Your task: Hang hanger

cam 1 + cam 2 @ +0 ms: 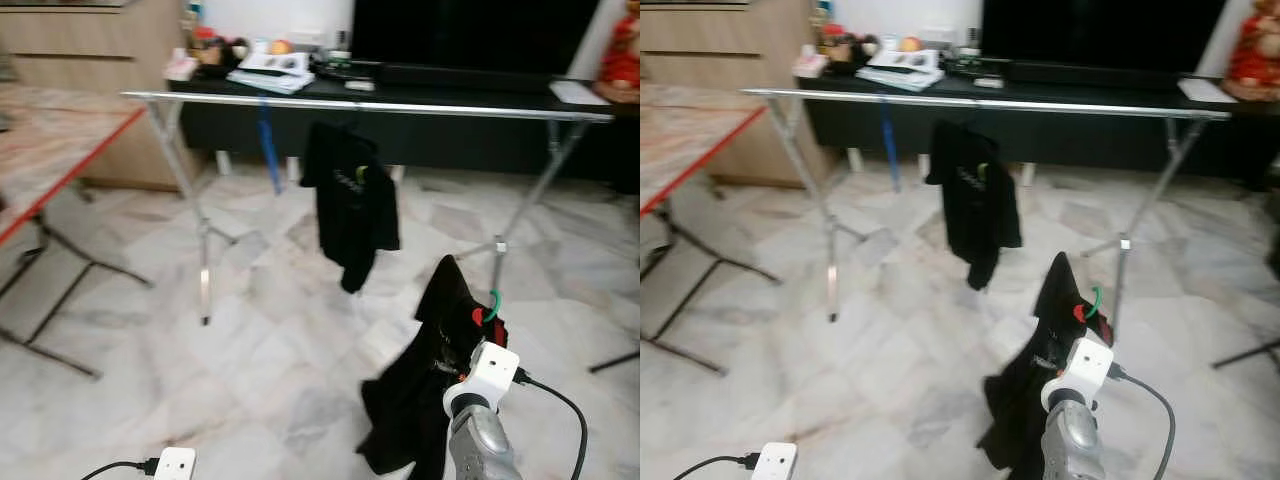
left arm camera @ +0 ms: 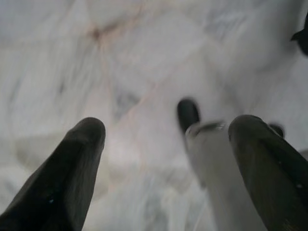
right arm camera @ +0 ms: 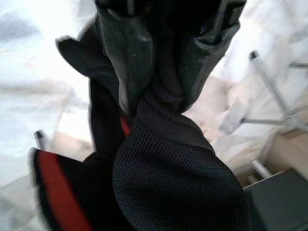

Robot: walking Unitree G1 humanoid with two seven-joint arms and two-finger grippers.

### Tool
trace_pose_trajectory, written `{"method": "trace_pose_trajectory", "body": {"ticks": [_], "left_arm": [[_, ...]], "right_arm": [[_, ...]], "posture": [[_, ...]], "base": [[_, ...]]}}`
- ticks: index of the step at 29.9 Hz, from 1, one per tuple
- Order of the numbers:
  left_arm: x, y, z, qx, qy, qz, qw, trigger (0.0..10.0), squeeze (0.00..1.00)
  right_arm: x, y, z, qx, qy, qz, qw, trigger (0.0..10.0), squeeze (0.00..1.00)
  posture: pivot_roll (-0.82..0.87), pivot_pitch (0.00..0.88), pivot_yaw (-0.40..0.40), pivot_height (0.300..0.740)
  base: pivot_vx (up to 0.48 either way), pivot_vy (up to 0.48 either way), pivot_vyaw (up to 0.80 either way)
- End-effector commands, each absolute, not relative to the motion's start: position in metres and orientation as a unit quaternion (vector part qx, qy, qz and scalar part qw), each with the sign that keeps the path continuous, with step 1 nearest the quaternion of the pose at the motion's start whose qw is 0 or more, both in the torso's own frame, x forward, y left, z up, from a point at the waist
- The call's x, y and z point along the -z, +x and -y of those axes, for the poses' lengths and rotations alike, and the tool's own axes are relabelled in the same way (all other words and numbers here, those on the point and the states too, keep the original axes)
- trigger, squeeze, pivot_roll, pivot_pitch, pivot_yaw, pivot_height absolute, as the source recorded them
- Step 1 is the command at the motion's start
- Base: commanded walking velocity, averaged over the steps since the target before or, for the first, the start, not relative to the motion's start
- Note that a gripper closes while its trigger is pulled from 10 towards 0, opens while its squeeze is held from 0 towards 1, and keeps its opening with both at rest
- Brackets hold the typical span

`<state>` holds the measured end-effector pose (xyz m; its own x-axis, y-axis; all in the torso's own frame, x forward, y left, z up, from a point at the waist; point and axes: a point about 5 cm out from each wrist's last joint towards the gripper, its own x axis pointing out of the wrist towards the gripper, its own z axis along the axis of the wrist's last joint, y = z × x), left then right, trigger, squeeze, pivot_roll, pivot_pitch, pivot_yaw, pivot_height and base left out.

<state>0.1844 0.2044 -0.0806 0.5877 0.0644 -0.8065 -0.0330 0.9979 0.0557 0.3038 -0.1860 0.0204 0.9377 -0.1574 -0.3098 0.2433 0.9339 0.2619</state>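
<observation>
Head stereo pair toward drying rack (image 1: 370,105); wrist cameras close (floorward, garmentward).

I see my left gripper (image 2: 166,139) pointing down at the marble floor (image 2: 120,57), its two black fingers (image 2: 67,178) spread well apart with nothing between them. Past the far finger a pale grey leg (image 2: 216,173) ends in a dark foot (image 2: 187,114) on the floor. A scrap of black cloth (image 2: 302,38) shows at one edge. Everything is blurred.
</observation>
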Motion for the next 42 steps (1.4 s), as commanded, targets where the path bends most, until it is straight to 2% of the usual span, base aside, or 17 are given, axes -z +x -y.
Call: {"method": "trace_pose_trajectory", "body": {"ticks": [1, 36, 37, 38, 39, 40, 42], "left_arm": [[0.081, 0.183, -0.204, -0.025, 0.011, -0.457, 0.889, 10.0, 0.00], [0.081, 0.183, -0.204, -0.024, 0.008, -0.454, 0.891, 10.0, 0.00], [0.080, 0.185, -0.204, -0.020, 0.012, -0.446, 0.895, 10.0, 0.00], [0.060, 0.212, -0.211, 0.015, 0.036, -0.373, 0.927, 10.0, 0.00], [0.044, 0.230, -0.215, 0.044, 0.057, -0.318, 0.945, 10.0, 0.00], [0.033, 0.241, -0.216, 0.061, 0.070, -0.282, 0.955, 10.0, 0.00], [0.028, 0.246, -0.216, 0.056, 0.068, -0.267, 0.959, 10.0, 0.00]], "right_arm": [[-0.026, 0.307, 0.188, 0.104, 0.146, -0.132, 0.975, 10.0, 0.00], [-0.025, 0.308, 0.188, 0.100, 0.140, -0.138, 0.975, 10.0, 0.00], [-0.025, 0.309, 0.187, 0.085, 0.117, -0.150, 0.978, 10.0, 0.00], [-0.022, 0.309, 0.188, 0.027, 0.034, -0.182, 0.982, 10.0, 0.00], [-0.019, 0.307, 0.189, -0.012, -0.027, -0.208, 0.978, 10.0, 0.00], [-0.016, 0.305, 0.191, -0.033, -0.064, -0.225, 0.972, 10.0, 0.00], [-0.011, 0.302, 0.192, -0.036, -0.079, -0.240, 0.967, 10.0, 0.00]], "posture": [[-0.04, 0.099, 0.016, 0.740], [-0.04, 0.102, 0.013, 0.740], [-0.04, 0.098, 0.011, 0.740], [-0.04, 0.096, 0.011, 0.740], [-0.04, 0.096, 0.011, 0.740], [-0.03, 0.096, 0.012, 0.740], [-0.03, 0.096, 0.012, 0.740]], "base": [[0.000, 0.000, 0.00], [0.000, 0.000, 0.00], [0.000, 0.000, 0.00], [0.000, 0.000, 0.00], [0.000, 0.000, 0.00], [0.000, 0.000, 0.00], [0.000, 0.000, 0.00]]}}
